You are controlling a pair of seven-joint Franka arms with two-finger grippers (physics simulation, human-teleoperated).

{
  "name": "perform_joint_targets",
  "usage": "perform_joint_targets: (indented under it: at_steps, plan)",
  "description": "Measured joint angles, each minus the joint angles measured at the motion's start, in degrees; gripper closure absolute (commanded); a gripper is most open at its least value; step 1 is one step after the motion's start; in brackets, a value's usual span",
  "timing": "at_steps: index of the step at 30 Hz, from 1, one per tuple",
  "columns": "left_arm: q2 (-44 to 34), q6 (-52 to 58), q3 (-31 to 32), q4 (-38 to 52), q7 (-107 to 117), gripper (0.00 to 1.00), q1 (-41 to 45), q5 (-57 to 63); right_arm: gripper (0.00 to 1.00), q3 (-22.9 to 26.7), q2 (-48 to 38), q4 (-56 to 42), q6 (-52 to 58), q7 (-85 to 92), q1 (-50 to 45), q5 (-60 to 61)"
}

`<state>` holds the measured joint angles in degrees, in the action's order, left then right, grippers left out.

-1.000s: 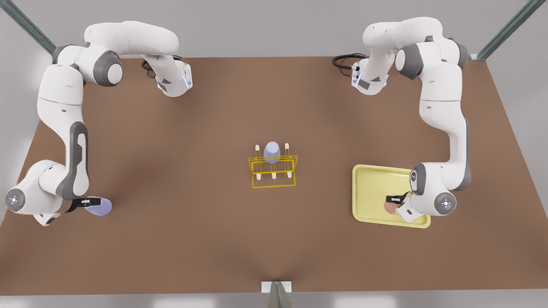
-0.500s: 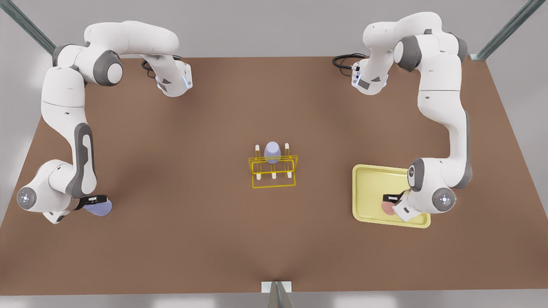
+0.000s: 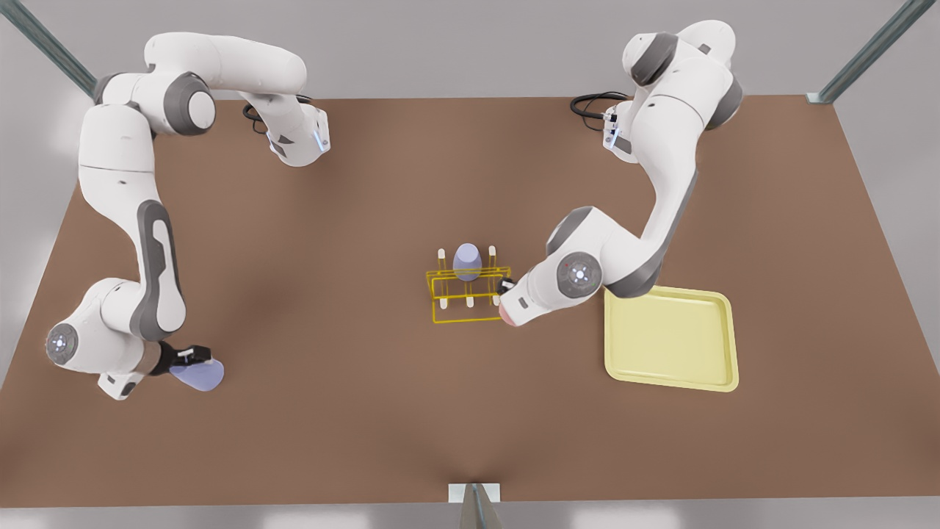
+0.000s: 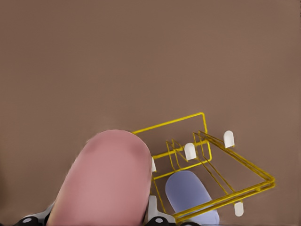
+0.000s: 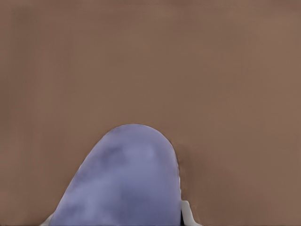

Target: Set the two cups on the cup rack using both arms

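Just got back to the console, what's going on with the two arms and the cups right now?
The left gripper, on the front view's right, holds the pink cup right beside the cup rack, near its pegs but not yet on one. One lavender cup already sits on the rack. The right gripper, at the front view's left, holds the other lavender cup, far from the rack. The pale-yellow tray lies beside the rack.
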<state>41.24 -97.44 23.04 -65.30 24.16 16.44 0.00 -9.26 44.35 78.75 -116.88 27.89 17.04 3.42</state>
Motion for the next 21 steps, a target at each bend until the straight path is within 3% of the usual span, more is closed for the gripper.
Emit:
perform_joint_targets:
  at_steps: [8, 10, 11, 16, 21]
  plan:
    - [4.0, -2.6, 0.1, -0.1, 10.7, 0.20, 3.5, -1.9, 0.20, -7.8, -6.0, -0.4, 1.8, -10.8, -17.9, 2.6]
    - [4.6, -3.4, 0.0, -0.2, 12.7, 0.12, 3.5, -2.0, 0.20, -8.9, -7.3, -0.7, 2.3, -14.2, -20.9, 3.5]
    - [4.7, -3.7, -0.1, -0.3, 13.7, 0.00, 3.5, -2.0, 0.20, -9.0, -7.6, -1.1, 2.4, -15.9, -22.5, 4.2]
    - [4.6, -4.3, -0.1, -0.5, 17.6, 0.00, 3.1, -1.8, 0.20, -9.2, -7.2, -4.0, 2.6, -25.0, -30.2, 6.1]
    - [-8.0, 7.4, 0.0, 3.4, 18.1, 0.00, -12.1, -0.8, 0.20, -9.1, -6.3, -3.7, 2.6, -32.2, -33.5, 6.6]
